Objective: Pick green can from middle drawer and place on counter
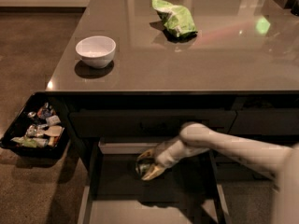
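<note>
Green can seems against the claw, near the back edge of middle drawer; claw's hold I cannot tell.
</note>
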